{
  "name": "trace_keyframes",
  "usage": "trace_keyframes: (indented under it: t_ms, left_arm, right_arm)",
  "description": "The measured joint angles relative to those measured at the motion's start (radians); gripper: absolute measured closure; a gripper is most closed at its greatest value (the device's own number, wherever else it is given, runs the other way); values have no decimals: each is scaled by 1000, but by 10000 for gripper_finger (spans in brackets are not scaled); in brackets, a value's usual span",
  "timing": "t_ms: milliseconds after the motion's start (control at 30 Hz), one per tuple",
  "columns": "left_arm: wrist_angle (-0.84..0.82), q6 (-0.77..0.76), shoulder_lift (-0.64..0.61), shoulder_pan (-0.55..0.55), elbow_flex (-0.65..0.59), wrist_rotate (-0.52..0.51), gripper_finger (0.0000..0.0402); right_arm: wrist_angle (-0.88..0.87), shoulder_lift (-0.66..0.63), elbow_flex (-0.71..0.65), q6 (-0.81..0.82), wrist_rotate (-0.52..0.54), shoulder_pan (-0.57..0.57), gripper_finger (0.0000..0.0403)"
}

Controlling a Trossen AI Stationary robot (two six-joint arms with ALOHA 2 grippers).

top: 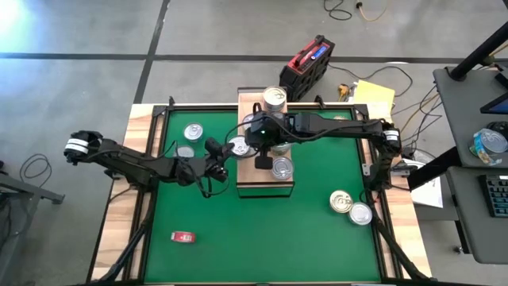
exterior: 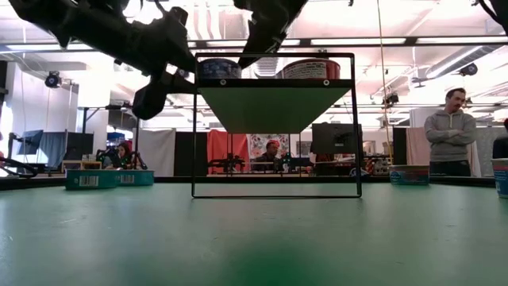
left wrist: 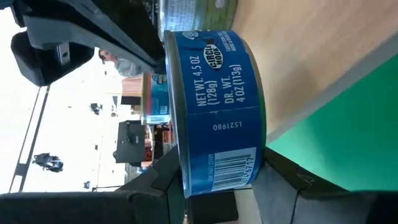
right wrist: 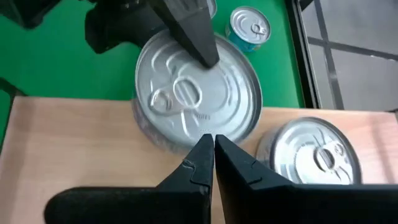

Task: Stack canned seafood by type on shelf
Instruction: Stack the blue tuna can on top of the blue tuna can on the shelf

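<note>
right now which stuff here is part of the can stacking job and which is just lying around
Part of the job:
- blue-label can in the left gripper
- cans on the shelf
- can on the mat
- two cans near the right edge

Lying about:
- small red object
- red and black case on the floor

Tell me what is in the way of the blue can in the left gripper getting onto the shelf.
The left gripper holds the blue can at the shelf's left edge. The shut right gripper hovers right above the can's lid, over the shelf. Other cans sit further along the board. Nothing else visibly blocks it.
</note>
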Motion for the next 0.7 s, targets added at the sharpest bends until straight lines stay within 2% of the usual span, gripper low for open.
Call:
trace_keyframes:
  t_ms: [267,400,533,700]
  left_arm:
    - [59,77,-34,27,0,21,274]
    - [91,111,-38,75,0,103,274]
    - [125,171,-38,129,2,115,274]
    - [82,183,-23,183,44,183,274]
  right_arm:
    - [-64,-78,7,9,4,-8,394]
    - [-87,-114,7,14,4,-13,394]
    - [-100,-130,7,20,5,-14,394]
    - [-129,-132,7,13,5,-13,394]
